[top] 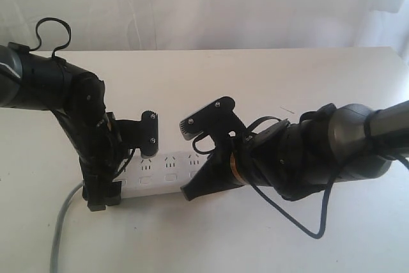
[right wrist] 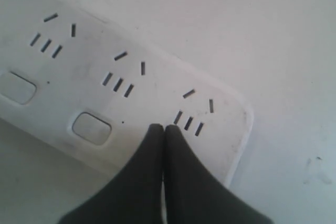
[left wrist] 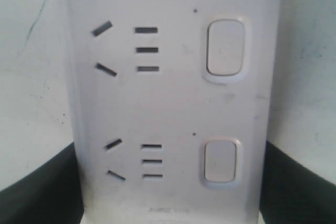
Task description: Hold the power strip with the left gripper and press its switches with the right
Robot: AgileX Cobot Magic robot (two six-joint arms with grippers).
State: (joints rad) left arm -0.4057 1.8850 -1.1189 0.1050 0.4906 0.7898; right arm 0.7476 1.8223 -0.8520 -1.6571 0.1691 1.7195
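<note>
Right wrist view: our right gripper [right wrist: 164,129], clenched, presses the power strip [right wrist: 157,72] near its end. The left gripper [left wrist: 168,203] grasps it, and we judge this is the last switch.

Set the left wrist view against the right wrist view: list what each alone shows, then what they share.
Only the left wrist view: the left gripper's fingers flanking both long edges of the power strip, with two socket groups seen square-on. Only the right wrist view: the right gripper, shut, its tips on the strip near its rounded end. Both: the white strip, its switches and the white table.
</note>
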